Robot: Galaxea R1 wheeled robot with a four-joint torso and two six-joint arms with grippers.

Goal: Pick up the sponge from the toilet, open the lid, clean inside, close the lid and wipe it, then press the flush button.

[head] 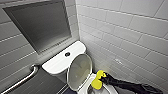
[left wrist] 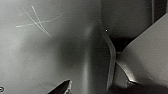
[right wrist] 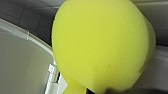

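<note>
Now, at the lower middle of the frame, the right tool (head: 101, 77) is clamped on the sponge (head: 97, 82), which hangs over the toilet (head: 111, 89) bowl, its inside directly beneath, the raised lid (head: 80, 68) leaning against the tank (head: 58, 63) beyond.

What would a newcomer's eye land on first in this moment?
The bright yellow-green sponge stands out, held by the right gripper over the open bowl of the white toilet, low in the head view. Beside it the lid stands raised in front of the tank. A large grey metal panel is set in the tiled wall above.
</note>
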